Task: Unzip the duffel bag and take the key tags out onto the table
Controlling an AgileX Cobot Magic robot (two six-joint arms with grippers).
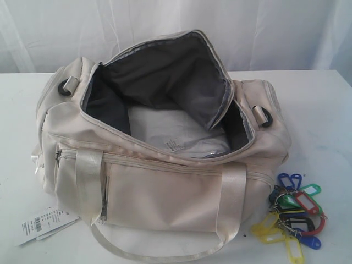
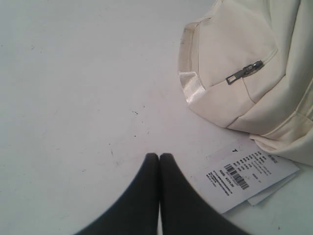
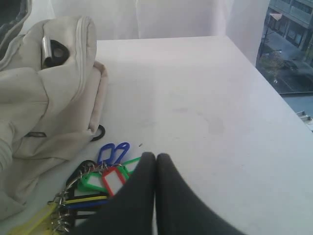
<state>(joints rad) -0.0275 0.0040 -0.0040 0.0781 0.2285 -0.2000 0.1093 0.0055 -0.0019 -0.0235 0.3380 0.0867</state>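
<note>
The cream duffel bag lies on the white table, its top unzipped and gaping so the dark grey lining shows. The bunch of coloured key tags rests on the table by the bag's right end, outside it. In the right wrist view the key tags lie just beside my right gripper, which is shut and holds nothing. My left gripper is shut and empty too, above bare table near the bag's corner. Neither gripper appears in the exterior view.
A white paper barcode tag lies at the bag's front left, also the barcode tag beside my left fingers. White wrapped stuffing fills the bag's bottom. The table's right edge drops off beside a window.
</note>
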